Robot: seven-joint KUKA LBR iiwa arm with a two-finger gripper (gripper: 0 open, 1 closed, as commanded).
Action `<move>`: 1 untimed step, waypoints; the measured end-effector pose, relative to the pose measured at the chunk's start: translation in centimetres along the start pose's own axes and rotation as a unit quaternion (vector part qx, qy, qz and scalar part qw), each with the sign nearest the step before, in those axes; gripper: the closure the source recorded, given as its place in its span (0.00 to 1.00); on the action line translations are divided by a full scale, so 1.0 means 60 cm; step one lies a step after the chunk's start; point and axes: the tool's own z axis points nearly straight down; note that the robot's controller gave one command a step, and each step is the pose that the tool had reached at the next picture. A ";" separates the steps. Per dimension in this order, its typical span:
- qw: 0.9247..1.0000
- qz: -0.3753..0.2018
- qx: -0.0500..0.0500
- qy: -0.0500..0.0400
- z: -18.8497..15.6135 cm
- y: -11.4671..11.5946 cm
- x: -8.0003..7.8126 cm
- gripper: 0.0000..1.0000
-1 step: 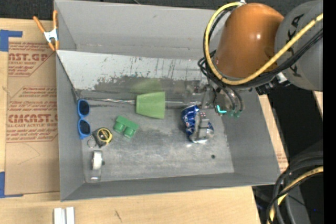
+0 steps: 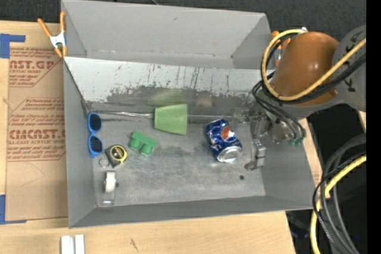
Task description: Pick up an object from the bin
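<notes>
Looking down into the grey metal bin [image 2: 161, 33], the camera view showed the gripper [image 2: 257, 157] low over the right part of the floor, right of the frame's centre, beneath the orange-covered wrist [image 2: 306, 68] and its looped cables. Whether the gripper stood apart or together could not be told, and nothing was seen held in it. Nearest to it, just beside it on the left, lay a crushed blue drink can [image 2: 223, 140] with red and white markings, tilted on its side. Further left lay a pale green wedge-shaped block [image 2: 171, 118] and a small green piece [image 2: 143, 143]. A pair of blue sunglasses [image 2: 94, 134], a yellow-and-black tape measure and a small clear-and-white item [image 2: 108, 182] lay along the left wall. Judged from this layout, the can was the likeliest pick. A good grasp would call for shifting the gripper left until centred over the can, spanning its flattened, narrower width, then descending straight. A dented can could skid or roll if touched off-centre, and the sloping right wall left little room.
</notes>
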 end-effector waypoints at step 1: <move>0.999 0.036 -0.002 -0.004 0.122 0.029 -0.052 0.00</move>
